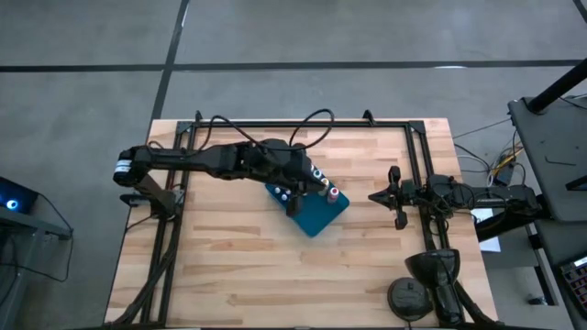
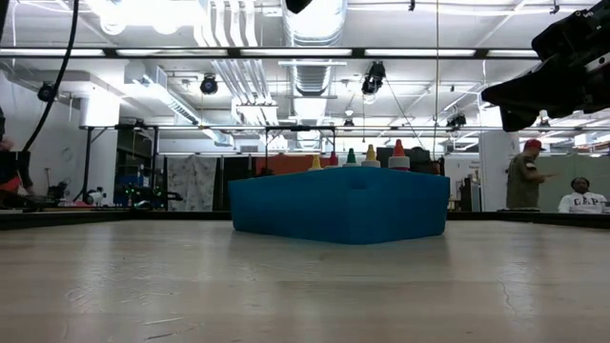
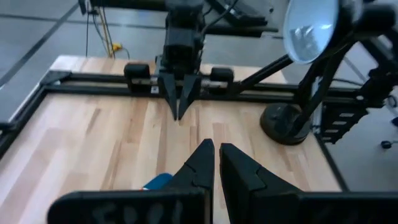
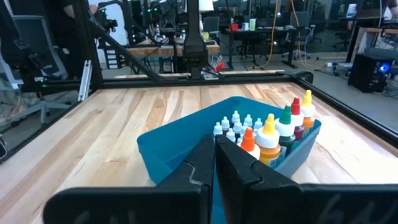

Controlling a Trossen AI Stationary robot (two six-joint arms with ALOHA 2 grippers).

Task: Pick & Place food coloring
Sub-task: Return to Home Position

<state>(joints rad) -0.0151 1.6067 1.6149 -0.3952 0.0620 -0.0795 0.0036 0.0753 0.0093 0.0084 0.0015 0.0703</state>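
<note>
Left end effector point(image 1: 294, 202), fingers together and empty, hangs over the bin point(image 1: 323, 218) at frame centre, so a low retreat could knock the bottles point(image 1: 326, 190); right end effector point(image 1: 396, 195) together too.

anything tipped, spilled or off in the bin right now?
Nothing stands out. The food coloring bottles stand upright inside the blue bin, crowded toward one end; none looks tipped or leaking. The bin sits at an angle to the table edges. The left gripper is above the bin, the right gripper off to its side.
</note>
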